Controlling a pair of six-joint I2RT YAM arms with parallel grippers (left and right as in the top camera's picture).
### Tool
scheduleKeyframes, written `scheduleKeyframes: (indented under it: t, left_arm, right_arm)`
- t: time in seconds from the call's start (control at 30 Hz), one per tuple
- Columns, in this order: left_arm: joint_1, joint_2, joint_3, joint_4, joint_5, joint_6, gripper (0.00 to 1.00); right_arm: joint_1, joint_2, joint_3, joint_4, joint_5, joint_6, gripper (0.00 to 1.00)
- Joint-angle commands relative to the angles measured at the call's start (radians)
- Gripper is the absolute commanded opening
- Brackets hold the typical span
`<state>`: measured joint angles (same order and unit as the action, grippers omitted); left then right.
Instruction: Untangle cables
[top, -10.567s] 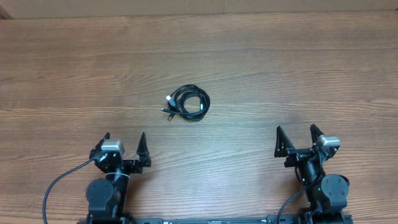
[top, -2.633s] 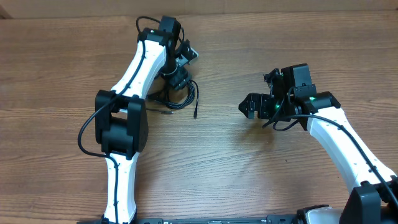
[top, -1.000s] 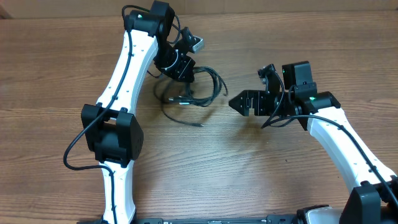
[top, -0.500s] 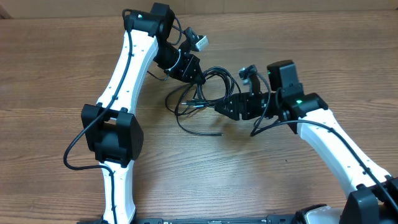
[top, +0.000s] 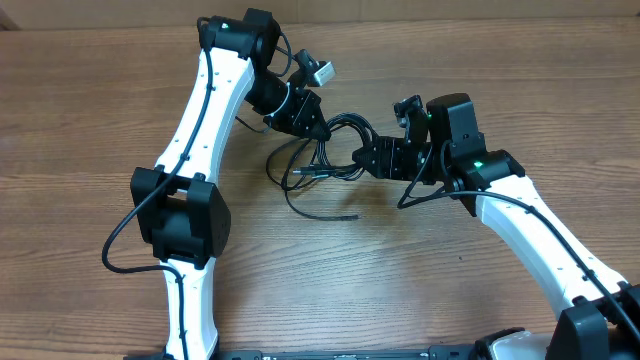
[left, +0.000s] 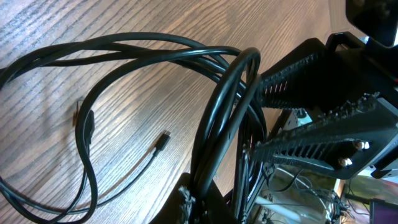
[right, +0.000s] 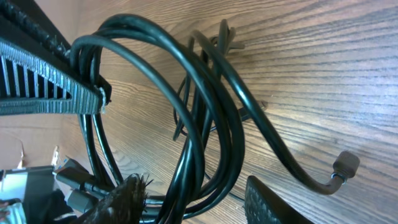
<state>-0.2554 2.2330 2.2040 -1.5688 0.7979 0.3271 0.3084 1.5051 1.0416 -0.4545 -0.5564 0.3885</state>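
Observation:
The cables (top: 322, 160) are a tangle of thin black loops, lifted at one side off the wooden table (top: 520, 80). My left gripper (top: 304, 113) is shut on a bundle of strands (left: 155, 50) and holds it up; in its wrist view the left gripper (left: 211, 208) pinches the thick loop at the bottom edge. My right gripper (top: 364, 160) stands partly open on the right side of the tangle. In the right wrist view several strands (right: 205, 155) run between its fingers (right: 273, 202), with a gap to the pad. A loose plug (right: 345, 165) lies on the wood.
A free cable end (top: 340, 213) trails toward the front of the table. Another small plug (left: 163, 140) lies flat on the wood. The table's back edge (top: 450, 22) runs along the top of the overhead view, behind the left arm.
My right gripper has travelled left into the cable loops and its jaws have narrowed around the strands. The left gripper lifted the bundle a little, spreading the loops, then stayed put.

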Motion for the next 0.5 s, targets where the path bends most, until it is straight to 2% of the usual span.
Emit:
scheduleKeyframes:
  t: [0.0, 0.13, 0.4, 0.47]
  left_arm:
    - [-0.009, -0.024, 0.020, -0.006, 0.042, -0.014, 0.04]
    - [-0.010, -0.024, 0.020, -0.005, 0.042, -0.015, 0.04]
    - [-0.014, -0.024, 0.021, -0.002, 0.042, -0.015, 0.04]
    - [-0.014, -0.024, 0.020, -0.002, 0.042, -0.015, 0.04]
  right_arm:
    - [0.007, -0.004, 0.025, 0.007, 0.012, 0.040, 0.45]
    - [0.007, -0.004, 0.025, 0.005, -0.004, 0.099, 0.38]
    - [0.007, -0.004, 0.024, -0.014, -0.005, 0.102, 0.36]
    - [0.007, -0.004, 0.018, -0.018, -0.003, 0.102, 0.30]
